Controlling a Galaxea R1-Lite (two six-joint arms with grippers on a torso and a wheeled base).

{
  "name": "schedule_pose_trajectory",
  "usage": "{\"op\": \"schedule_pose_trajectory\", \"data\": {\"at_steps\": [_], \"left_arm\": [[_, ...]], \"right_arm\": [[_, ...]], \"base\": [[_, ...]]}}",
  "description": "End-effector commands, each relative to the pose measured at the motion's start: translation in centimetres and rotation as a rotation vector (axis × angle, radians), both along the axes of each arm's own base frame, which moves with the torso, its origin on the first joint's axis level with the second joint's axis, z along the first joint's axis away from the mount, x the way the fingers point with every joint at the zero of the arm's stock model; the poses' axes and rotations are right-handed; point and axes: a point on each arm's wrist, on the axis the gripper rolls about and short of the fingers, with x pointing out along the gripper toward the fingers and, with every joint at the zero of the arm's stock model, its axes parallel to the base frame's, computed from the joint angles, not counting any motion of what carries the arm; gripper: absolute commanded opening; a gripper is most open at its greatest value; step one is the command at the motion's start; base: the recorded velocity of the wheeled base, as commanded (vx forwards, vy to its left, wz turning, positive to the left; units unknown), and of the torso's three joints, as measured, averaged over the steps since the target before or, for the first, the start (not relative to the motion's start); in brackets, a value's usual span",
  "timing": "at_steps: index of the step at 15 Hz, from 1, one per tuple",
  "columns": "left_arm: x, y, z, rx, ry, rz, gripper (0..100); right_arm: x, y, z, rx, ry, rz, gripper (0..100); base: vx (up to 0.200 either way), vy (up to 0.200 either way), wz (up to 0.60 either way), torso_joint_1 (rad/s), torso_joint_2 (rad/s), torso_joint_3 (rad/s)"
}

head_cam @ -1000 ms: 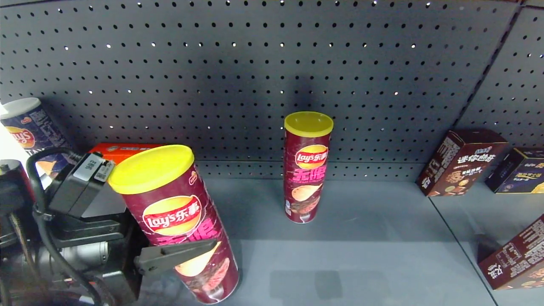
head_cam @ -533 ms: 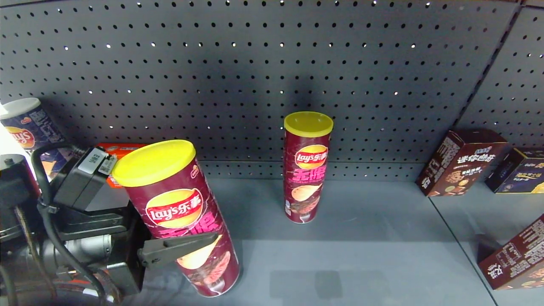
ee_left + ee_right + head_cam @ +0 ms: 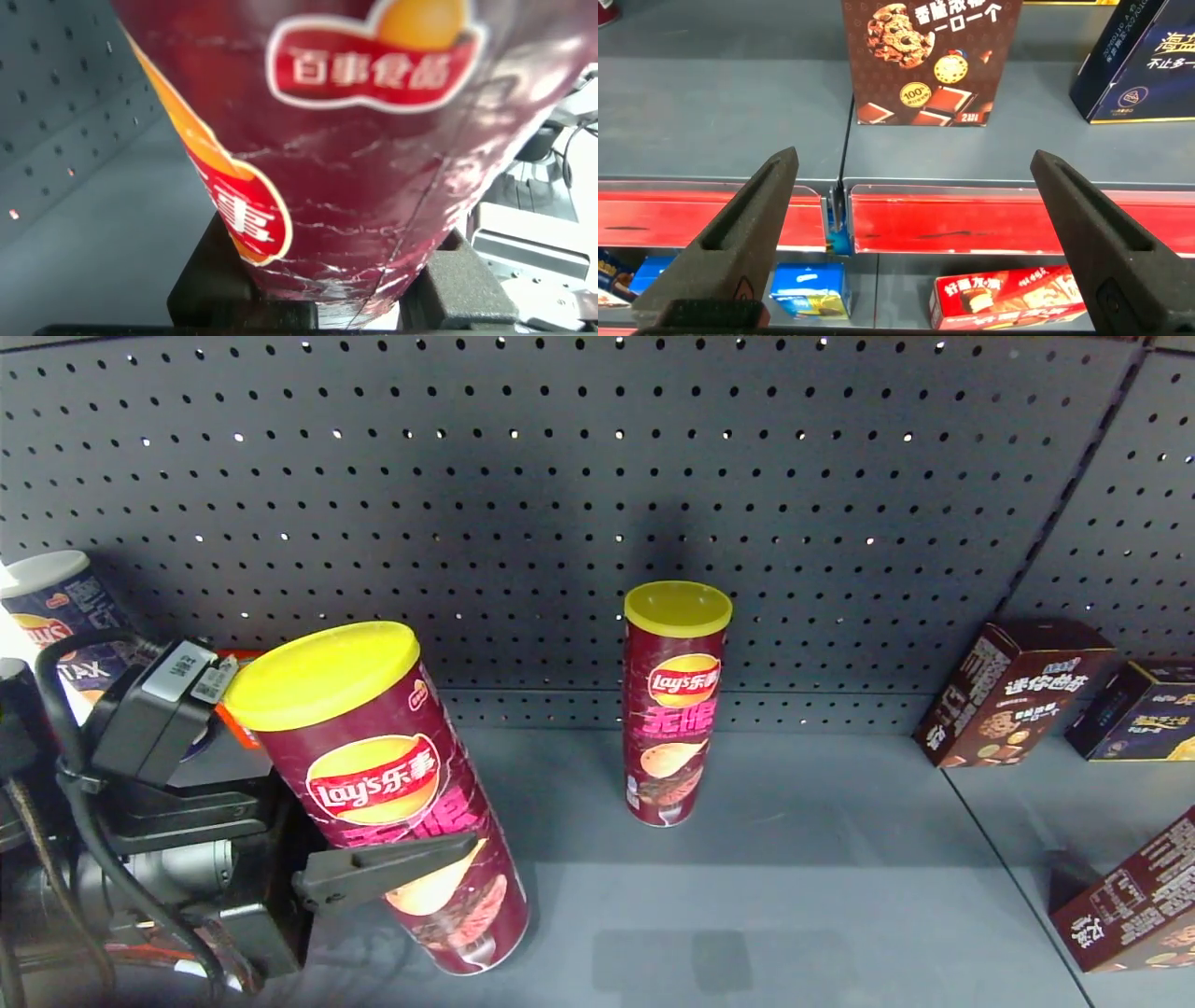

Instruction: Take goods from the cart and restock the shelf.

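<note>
A maroon chips can (image 3: 392, 793) with a yellow lid is held over the left front of the grey shelf (image 3: 794, 896), its lid leaning left. My left gripper (image 3: 425, 882) is shut on its lower half, one grey finger (image 3: 392, 882) lying across the front. The left wrist view has the can (image 3: 355, 140) close up, with the gripper (image 3: 336, 294) and its dark pads (image 3: 210, 285) at either side. A second, matching can (image 3: 674, 705) stands upright near the back panel. My right gripper (image 3: 915, 163) is open and holds nothing, facing a lower shelf edge.
A blue can (image 3: 56, 607) and an orange box (image 3: 233, 728) sit behind my left arm. Brown boxes (image 3: 1013, 695) (image 3: 1134, 896) and a dark blue box (image 3: 1144, 709) fill the right. The pegboard (image 3: 560, 476) closes the back. Ahead of the right gripper are a brown cookie box (image 3: 924, 56) and a red rail (image 3: 952, 219).
My left gripper has carried the can a little up and to the left in the head view, so it hides more of the orange box. The standing can and the boxes have not moved.
</note>
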Motion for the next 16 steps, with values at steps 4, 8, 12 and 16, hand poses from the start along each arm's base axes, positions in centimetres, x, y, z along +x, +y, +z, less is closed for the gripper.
{"op": "schedule_pose_trajectory", "data": {"at_steps": [4,8,12,16], "left_arm": [[-0.9,0.2,1.2,-0.015,-0.053,-0.004,0],[-1.1,0.3,1.6,-0.022,-0.065,0.006,0],[-0.9,0.2,1.5,-0.02,-0.061,0.006,0],[-1.0,0.3,1.4,-0.019,-0.058,0.01,0]], "right_arm": [[0.0,0.0,0.0,-0.002,0.003,0.001,100],[0.7,-0.1,7.8,0.03,-0.102,-0.042,100],[2.1,0.1,15.6,-0.026,-0.069,0.144,100],[6.5,1.3,20.5,-0.07,0.032,0.389,100]], "base": [[0.0,0.0,0.0,0.0,0.0,0.0],[0.0,0.0,0.0,0.0,0.0,0.0],[0.0,0.0,0.0,0.0,0.0,0.0],[0.0,0.0,0.0,0.0,0.0,0.0]]}}
